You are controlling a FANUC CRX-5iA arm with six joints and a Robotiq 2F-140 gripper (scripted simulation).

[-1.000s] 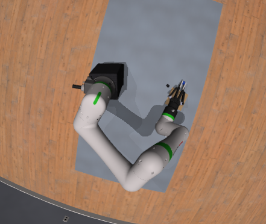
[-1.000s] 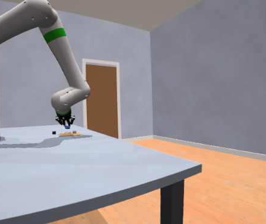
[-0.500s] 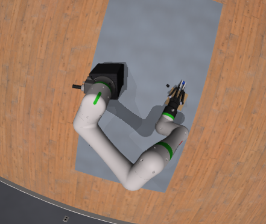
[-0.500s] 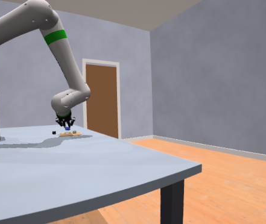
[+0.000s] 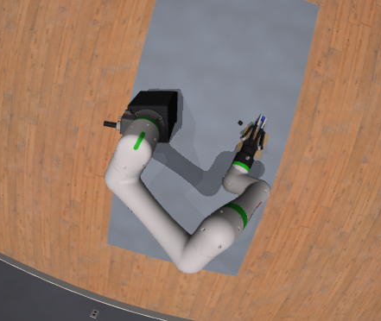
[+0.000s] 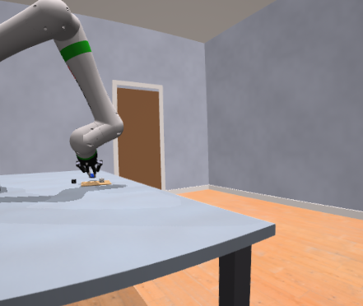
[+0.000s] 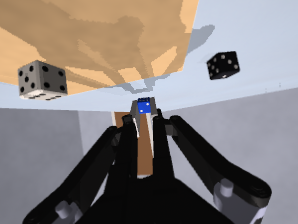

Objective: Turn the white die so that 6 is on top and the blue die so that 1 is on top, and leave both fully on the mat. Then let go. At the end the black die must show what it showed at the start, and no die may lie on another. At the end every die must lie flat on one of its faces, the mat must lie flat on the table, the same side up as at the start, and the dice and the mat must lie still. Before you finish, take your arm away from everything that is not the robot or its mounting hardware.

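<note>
A small red logo shows partly on the arm. The gripper (image 7: 145, 116) is clamped on the blue die (image 7: 145, 105), pinched at its fingertips just above the mat (image 7: 100, 40).

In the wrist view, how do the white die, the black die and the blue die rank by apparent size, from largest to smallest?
1. White die with black pips, looks largest.
2. Black die with white pips, somewhat smaller.
3. Small blue die, smallest as seen, partly hidden between the black fingers.

Camera distances differ, so true sizes are unsure.

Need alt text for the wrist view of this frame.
The black two-finger gripper is shut on a small blue die, above the edge of a tan mat. A white die with black pips sits on the mat; a black die with white pips lies on the grey table.
</note>
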